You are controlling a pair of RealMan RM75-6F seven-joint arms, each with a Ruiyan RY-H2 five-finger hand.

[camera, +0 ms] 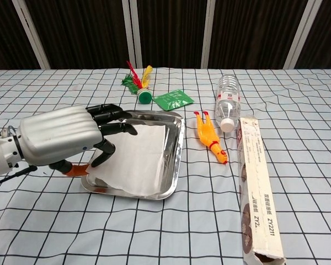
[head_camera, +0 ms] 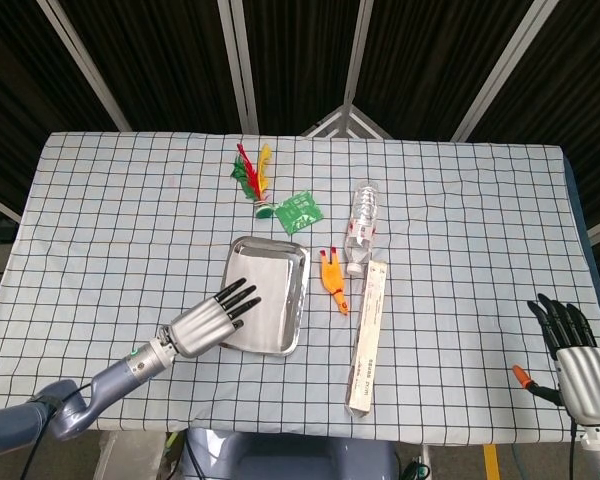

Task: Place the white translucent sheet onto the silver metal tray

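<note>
The white translucent sheet [head_camera: 267, 298] [camera: 143, 157] lies nearly flat inside the silver metal tray [head_camera: 280, 245] [camera: 179, 144] at the table's middle. My left hand [head_camera: 205, 322] [camera: 60, 135] hangs over the tray's near left corner. Its fingers reach across the sheet's left edge, and that edge sits pinched between the thumb and a finger. My right hand [head_camera: 572, 355] stays at the far right, off the table's front corner, fingers apart and holding nothing; the chest view does not show it.
A yellow rubber chicken [head_camera: 332, 282] [camera: 209, 138] lies just right of the tray. To its right are a plastic bottle [head_camera: 362, 228] [camera: 227, 102] and a long cardboard box [head_camera: 368, 335] [camera: 256, 187]. A green packet [head_camera: 299, 211] [camera: 174, 99] and a feather shuttlecock [head_camera: 252, 175] [camera: 138, 83] lie behind the tray.
</note>
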